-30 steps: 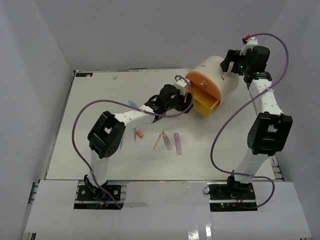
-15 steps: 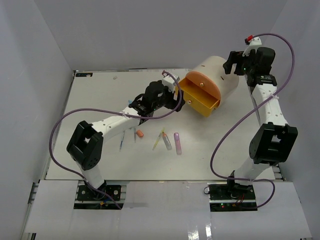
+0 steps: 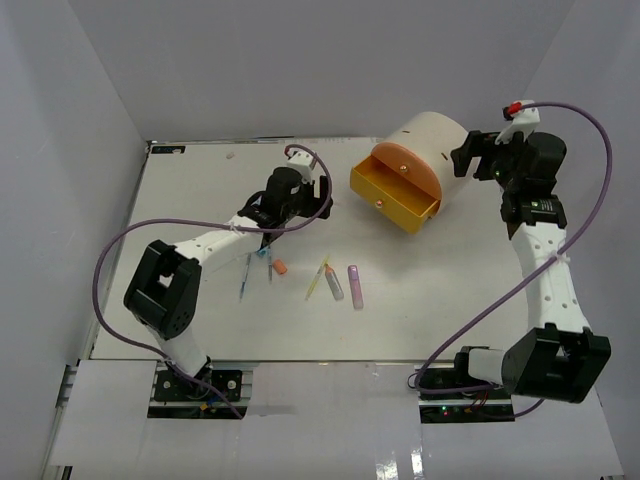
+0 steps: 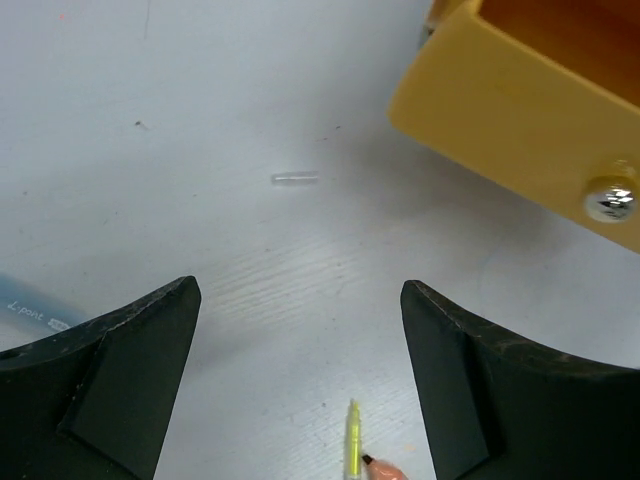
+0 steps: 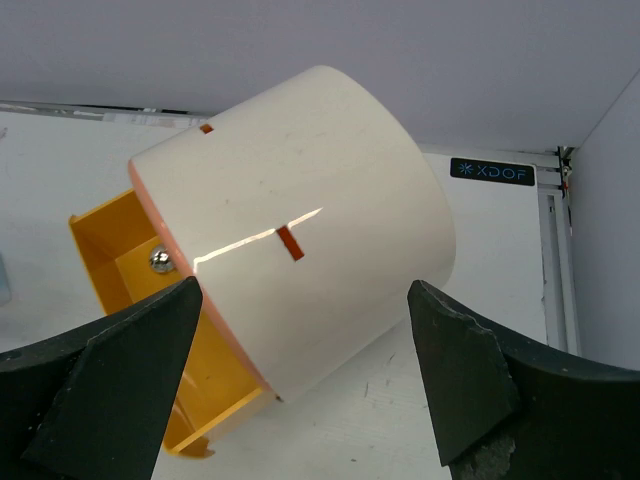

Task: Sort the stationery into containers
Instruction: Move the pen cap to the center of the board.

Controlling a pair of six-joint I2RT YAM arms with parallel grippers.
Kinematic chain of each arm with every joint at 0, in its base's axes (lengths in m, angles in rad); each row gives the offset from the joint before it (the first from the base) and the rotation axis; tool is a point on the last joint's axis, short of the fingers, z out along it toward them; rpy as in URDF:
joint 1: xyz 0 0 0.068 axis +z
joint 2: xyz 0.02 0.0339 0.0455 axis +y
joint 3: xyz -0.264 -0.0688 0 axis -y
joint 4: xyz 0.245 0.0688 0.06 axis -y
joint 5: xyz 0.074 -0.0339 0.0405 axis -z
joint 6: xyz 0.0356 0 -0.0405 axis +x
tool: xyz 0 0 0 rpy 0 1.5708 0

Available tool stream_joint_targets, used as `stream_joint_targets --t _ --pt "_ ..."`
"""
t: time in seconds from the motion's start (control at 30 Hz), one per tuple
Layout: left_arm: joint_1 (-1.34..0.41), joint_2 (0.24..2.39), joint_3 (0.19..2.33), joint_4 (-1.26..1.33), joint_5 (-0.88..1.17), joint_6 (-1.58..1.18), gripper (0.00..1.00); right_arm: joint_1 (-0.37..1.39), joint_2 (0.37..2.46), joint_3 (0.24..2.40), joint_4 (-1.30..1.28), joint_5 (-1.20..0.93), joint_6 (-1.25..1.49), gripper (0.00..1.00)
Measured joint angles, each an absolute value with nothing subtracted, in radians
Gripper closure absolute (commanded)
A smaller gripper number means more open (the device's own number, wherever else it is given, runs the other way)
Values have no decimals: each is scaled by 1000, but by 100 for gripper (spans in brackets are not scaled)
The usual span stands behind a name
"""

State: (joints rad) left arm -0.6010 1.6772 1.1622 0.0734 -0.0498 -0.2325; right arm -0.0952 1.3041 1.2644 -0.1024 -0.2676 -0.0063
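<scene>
Left wrist: yellow pen (image 4: 353,445) between fingers of wide-apart left pincer (image 4: 300,290).

yellow drawer (image 4: 500,110) cut at rt edge, yellow pen (image 4: 353,442) cut at btm edge

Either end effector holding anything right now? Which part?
Nothing held: left end effector open above the table near the yellow drawer; right end effector open, facing the cream cylinder.
</scene>
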Motion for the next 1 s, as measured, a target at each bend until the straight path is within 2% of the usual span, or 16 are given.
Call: stream_joint_targets --t 0.33,1.0 --pt "-591 1990 1234 197 -105 -251 6 -67 1010 1018 -28 -269 89 10" --pt "-591 2256 1426 369 -147 -218 11 -43 936 982 7 -290 128 10"
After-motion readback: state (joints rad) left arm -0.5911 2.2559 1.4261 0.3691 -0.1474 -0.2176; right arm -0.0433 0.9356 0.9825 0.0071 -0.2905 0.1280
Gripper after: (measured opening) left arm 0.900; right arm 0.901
